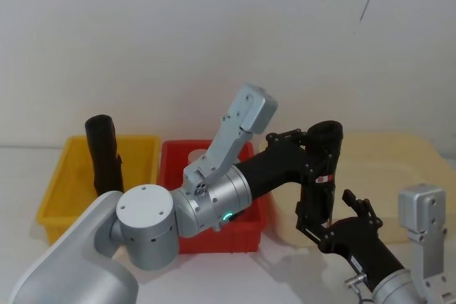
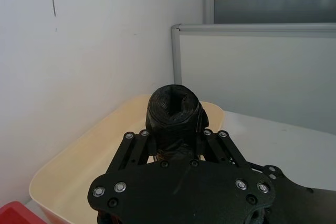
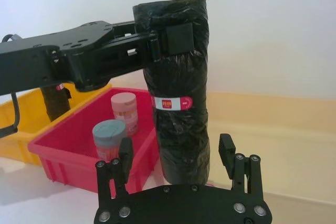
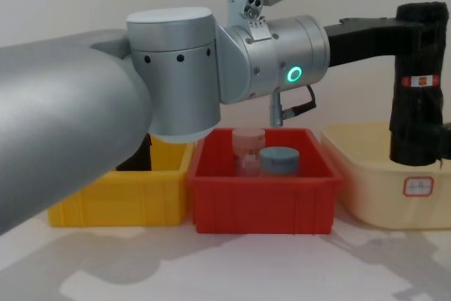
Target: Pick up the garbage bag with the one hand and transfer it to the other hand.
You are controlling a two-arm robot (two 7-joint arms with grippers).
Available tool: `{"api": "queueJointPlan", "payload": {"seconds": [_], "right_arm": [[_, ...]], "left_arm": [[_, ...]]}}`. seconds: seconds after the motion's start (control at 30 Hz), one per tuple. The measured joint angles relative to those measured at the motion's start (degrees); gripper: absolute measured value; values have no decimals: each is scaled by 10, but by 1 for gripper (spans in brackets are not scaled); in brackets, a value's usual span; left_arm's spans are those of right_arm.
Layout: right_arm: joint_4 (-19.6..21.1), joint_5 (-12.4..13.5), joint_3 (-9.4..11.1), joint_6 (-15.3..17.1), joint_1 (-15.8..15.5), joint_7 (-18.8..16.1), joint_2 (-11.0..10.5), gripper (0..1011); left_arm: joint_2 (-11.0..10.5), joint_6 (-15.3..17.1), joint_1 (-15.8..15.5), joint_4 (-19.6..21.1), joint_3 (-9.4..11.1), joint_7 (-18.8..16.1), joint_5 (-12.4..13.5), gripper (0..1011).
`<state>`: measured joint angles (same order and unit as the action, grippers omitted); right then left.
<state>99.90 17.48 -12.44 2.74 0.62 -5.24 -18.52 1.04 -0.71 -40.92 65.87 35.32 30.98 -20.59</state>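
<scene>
Your left arm [image 4: 176, 68] is thick, rounded and silver-grey, with a green ring light [image 4: 294, 74] at its wrist and a black cable loop [image 4: 301, 109] at 6 o'clock beneath. Your left gripper [image 2: 177, 142] and right gripper [image 3: 176, 153] are matte-black linkage plates studded with small round silver screws [image 2: 120, 187].

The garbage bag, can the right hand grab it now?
Probably yes. The left gripper clamps the garbage bag only near its top, leaving its lower half bare. The right gripper is open, one finger on each side of that bare part, nothing between.
</scene>
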Motion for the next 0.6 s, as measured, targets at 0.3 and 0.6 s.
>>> {"api": "queueJointPlan", "payload": {"seconds": [0.3, 0.6], "right_arm": [[-28, -8, -7, -17, 14, -9, 9, 1001], [-62, -20, -19, -34, 27, -12, 27, 1001]], "left_arm": [[0, 0, 0, -1, 1, 1, -1, 358], [1, 0, -1, -1, 2, 1, -1, 358]]}}
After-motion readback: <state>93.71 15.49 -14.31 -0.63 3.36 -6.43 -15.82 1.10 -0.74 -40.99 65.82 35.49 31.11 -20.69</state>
